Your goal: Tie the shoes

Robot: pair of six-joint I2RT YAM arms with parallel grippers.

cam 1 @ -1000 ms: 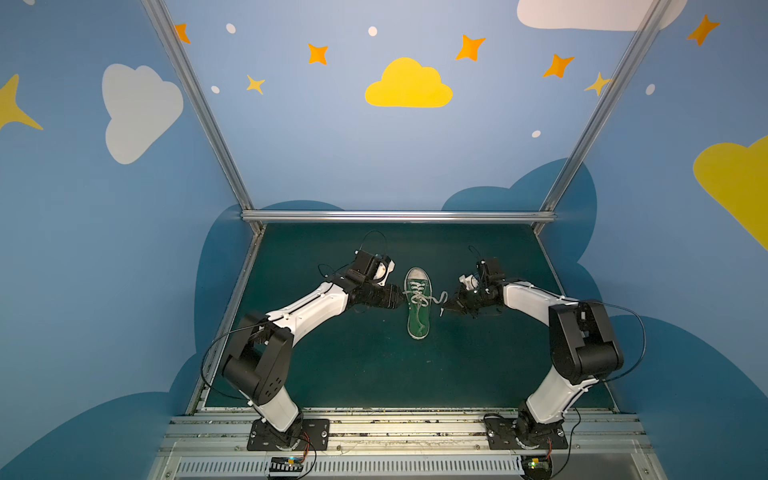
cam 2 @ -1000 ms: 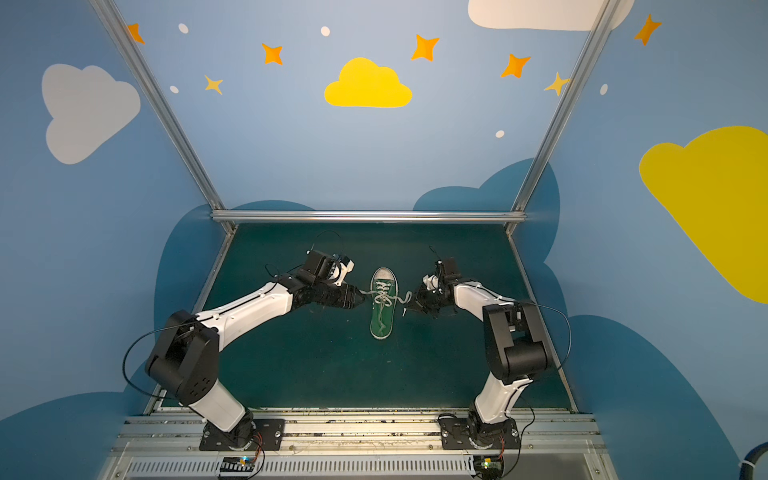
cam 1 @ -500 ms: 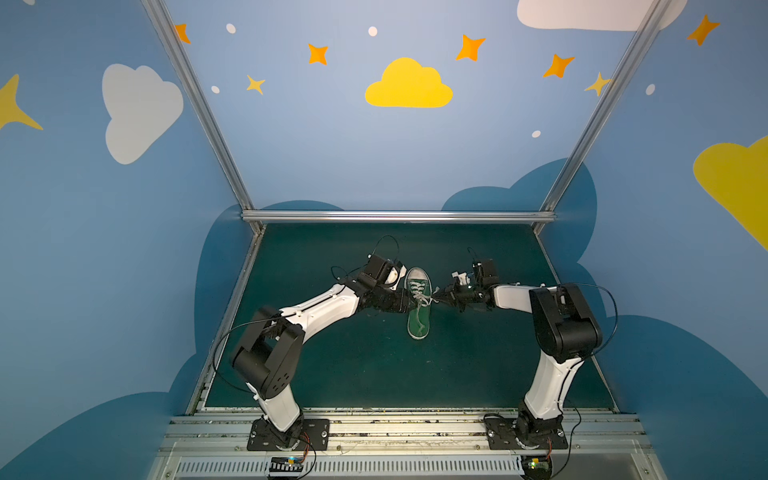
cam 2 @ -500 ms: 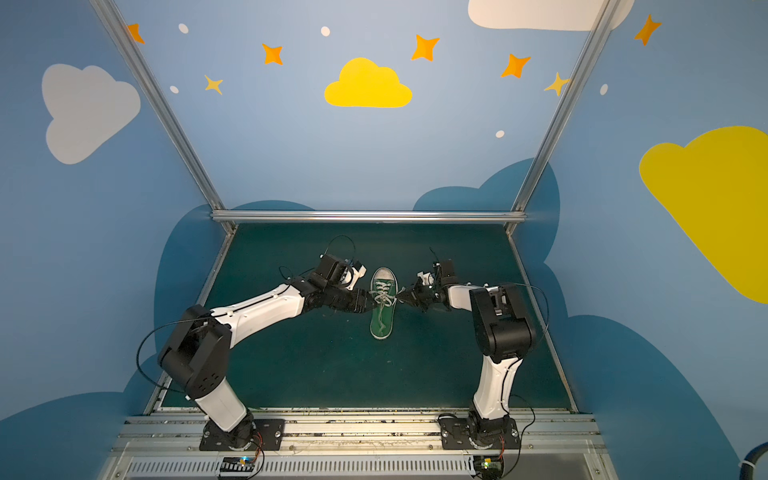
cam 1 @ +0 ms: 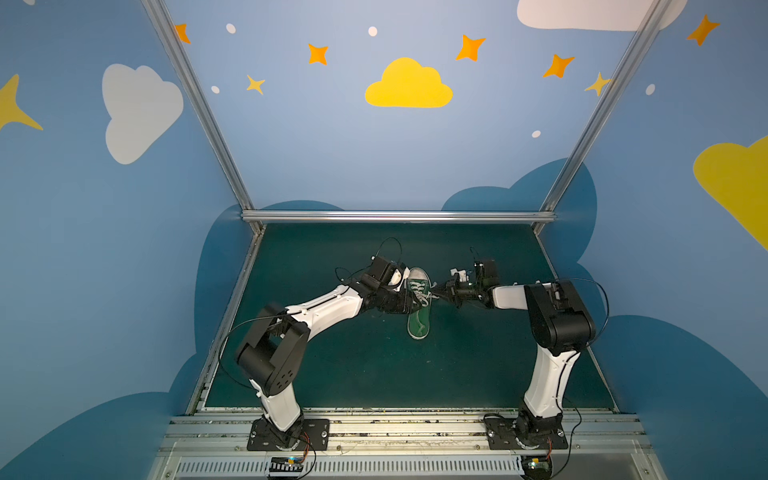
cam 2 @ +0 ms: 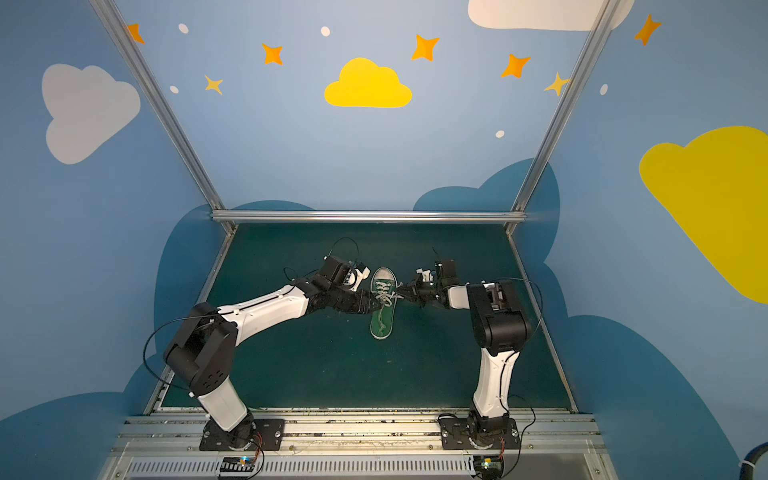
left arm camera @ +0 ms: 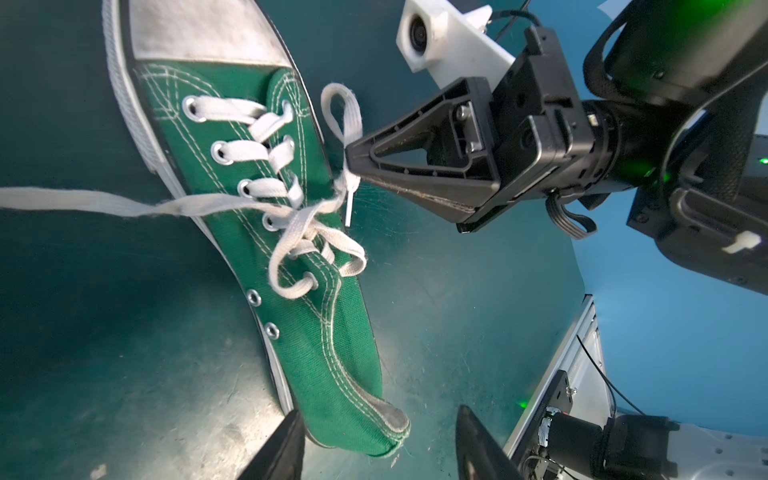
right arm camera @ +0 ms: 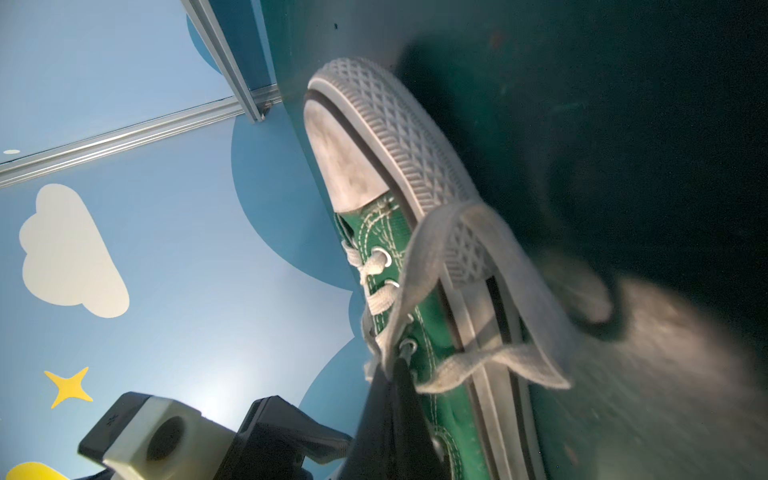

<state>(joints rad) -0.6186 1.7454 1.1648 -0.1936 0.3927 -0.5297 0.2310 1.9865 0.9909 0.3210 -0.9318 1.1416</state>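
sneaker (cam 1: 419,324) toe points to back wall (cam 1: 374,166); right gripper (left arm camera: 350,163) pinches lace (left arm camera: 345,112), left gripper (left arm camera: 378,415) apart

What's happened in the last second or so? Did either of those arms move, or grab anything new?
Both arms closed in. The left gripper slid toward the shoe until it hangs over it, fingers apart, holding nothing. The right gripper moved in toward the shoe from the other side as its elbow swung inward, and stayed pinched on the lace. Nothing new was grabbed. The shoe itself lay where it was.

Open mat (cam 1: 374,374) around central sneaker (cam 1: 418,324)
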